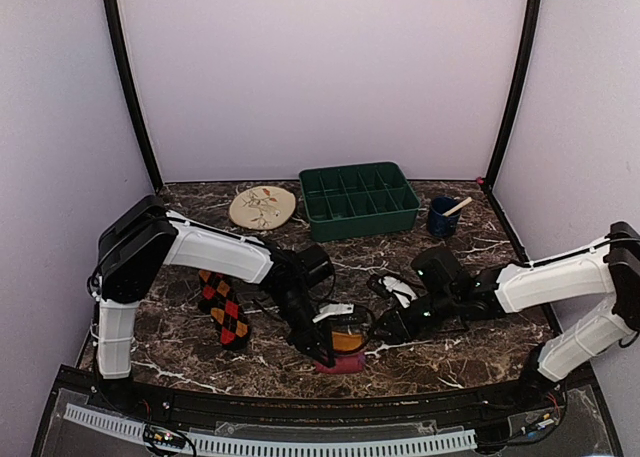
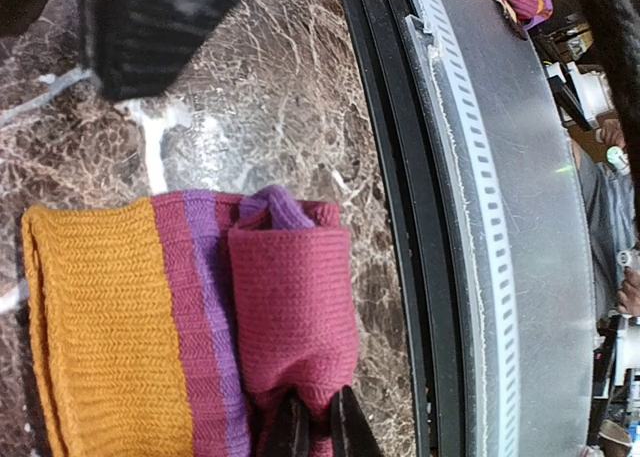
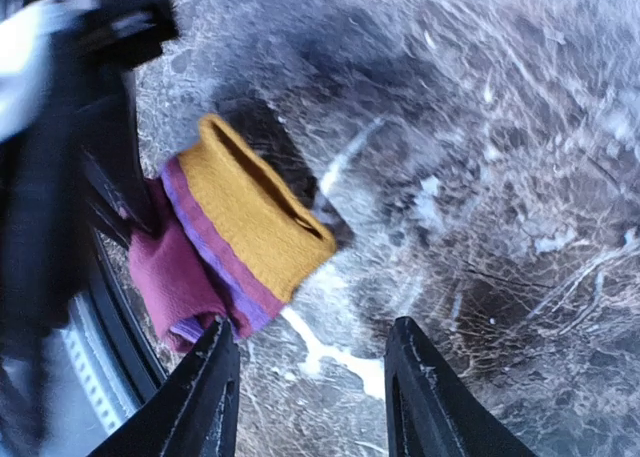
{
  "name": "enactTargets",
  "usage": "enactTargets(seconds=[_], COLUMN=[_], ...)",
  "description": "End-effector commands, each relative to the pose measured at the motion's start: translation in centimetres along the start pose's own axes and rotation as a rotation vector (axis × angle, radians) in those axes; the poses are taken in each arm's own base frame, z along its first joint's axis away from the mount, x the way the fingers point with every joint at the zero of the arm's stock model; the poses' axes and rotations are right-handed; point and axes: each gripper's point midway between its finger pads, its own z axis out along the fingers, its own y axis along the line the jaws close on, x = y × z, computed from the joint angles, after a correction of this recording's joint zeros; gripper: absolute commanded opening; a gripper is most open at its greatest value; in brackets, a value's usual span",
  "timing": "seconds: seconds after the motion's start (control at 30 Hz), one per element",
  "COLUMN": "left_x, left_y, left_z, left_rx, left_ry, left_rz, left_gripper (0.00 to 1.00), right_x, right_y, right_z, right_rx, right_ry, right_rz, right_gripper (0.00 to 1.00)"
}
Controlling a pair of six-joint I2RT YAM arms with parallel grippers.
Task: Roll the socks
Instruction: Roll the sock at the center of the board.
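Note:
The magenta sock lies partly rolled near the table's front edge. Its magenta roll sits against the purple stripe, and the orange-yellow cuff lies flat beside it. My left gripper is shut on the end of that roll. From above, the left gripper sits at the left side of the magenta sock. My right gripper stands open over bare marble, with its left finger next to the magenta sock. The right gripper is just right of the sock. The black argyle sock lies flat to the left.
A beige floral plate, a green compartment tray and a blue cup with a stick stand at the back. The table's black front rail runs close beside the roll.

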Motion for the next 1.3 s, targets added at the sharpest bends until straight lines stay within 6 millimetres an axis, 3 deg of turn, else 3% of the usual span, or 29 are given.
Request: enactTargets(seconds=[0.0,0.33,0.87,1.27], left_x=[1.8,1.5,1.3,1.2], left_y=[-0.1,0.6,1.0,1.0], left_z=[0.7,0.4,0.3,0.5], left_rx=[0.052,0.103,0.168,0.212], left_ry=[0.073,0.061,0.042,0.039], left_rz=[-0.081,-0.134,-0.178,-0.201], left_gripper=[0.00,0.00,0.00,0.00], right_x=[-1.0,0.4,2.1,2.8], right_y=[0.3,2.4,8.7,8.1], right_z=[-0.5,-0.4,1.6,3.9], right_rx=[0.154,0.303,0.370,0.482], right_ry=[-0.075,-0.075,-0.049,0.034], right_rz=[-0.107,-0.279,-0.661,-0.861], right_gripper=[0.45,0.45,0.45,0.45])
